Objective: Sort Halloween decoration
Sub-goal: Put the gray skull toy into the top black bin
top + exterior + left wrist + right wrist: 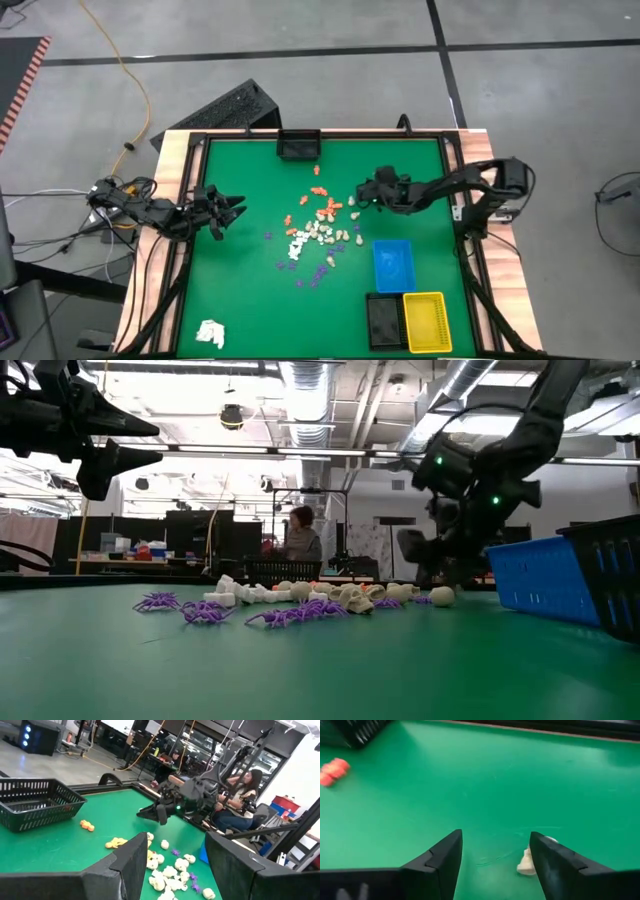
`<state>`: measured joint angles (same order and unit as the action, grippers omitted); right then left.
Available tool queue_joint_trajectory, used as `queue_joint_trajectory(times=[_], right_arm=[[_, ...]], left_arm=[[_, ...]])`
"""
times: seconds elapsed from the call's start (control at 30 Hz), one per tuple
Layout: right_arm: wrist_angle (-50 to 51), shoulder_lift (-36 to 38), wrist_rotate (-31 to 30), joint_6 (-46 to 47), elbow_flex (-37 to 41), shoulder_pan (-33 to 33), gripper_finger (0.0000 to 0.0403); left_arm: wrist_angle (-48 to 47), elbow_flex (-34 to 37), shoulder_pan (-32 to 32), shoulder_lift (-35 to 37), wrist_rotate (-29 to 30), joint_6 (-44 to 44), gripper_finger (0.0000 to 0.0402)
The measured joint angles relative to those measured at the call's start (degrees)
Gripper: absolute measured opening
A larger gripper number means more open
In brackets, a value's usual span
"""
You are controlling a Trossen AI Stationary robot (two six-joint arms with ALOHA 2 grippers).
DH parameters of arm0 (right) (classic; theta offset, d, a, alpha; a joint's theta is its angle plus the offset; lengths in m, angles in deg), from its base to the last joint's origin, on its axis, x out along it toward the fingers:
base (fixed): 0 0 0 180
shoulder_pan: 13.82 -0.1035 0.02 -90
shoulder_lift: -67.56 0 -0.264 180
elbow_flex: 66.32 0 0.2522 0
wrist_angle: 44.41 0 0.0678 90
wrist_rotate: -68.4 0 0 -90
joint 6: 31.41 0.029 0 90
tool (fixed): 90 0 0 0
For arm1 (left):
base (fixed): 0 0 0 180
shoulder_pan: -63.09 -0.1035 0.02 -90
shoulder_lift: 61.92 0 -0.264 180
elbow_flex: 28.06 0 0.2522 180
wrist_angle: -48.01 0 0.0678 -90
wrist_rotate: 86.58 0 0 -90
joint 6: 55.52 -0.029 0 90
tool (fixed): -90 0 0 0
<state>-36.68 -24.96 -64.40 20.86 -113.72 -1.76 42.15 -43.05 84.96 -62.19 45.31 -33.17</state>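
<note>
A green felt-covered tabletop (250, 300) with a pale wooden border carries a black mesh basket (298, 146) at its far edge, and near the right front corner a blue plastic tray (393, 265), a smaller black tray (384, 320) and a yellow tray (426, 321) just beside it. A crumpled white wad of paper-like material (210, 333) lies near the left front corner. On the grey floor beyond trails an orange cable (128, 75), and in the room behind the tabletop sits a person (301, 537).
</note>
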Motion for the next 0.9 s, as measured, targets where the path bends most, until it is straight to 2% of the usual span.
queue_joint_trajectory(times=[0.13, 0.27, 0.4, 0.63, 0.77, 0.9], right_arm=[[0.35, -2.87, -0.35, 3.34, 0.01, 0.04, 0.0229], [-1.69, -3.33, -0.84, 1.91, 0.05, -0.74, 0.0228], [-2.62, 0.24, -1.46, -1.32, 0.03, -1.85, 0.0228], [8.12, 11.47, -7.65, -2.26, 0.03, -2.21, 0.0228], [18.39, 15.05, -6.55, 3.42, 0.05, -0.08, 0.0228], [21.39, 13.93, -4.25, 6.37, 0.08, 1.24, 0.0228]], left_arm=[[-0.17, -0.02, 0.0, 0.0, -0.02, 0.74, 0.0189], [-1.55, -0.02, 0.0, 0.0, 0.02, 0.84, 0.0189], [-1.98, -0.02, 0.0, 0.02, 0.6, 0.85, 0.0189], [-2.39, -0.04, -0.01, 0.02, 0.62, 1.9, 0.0189], [-2.68, -0.04, -0.02, 0.0, 0.85, 4.31, 0.0189], [-3.13, -0.04, -0.04, 0.01, 0.83, 6.34, 0.0189]])
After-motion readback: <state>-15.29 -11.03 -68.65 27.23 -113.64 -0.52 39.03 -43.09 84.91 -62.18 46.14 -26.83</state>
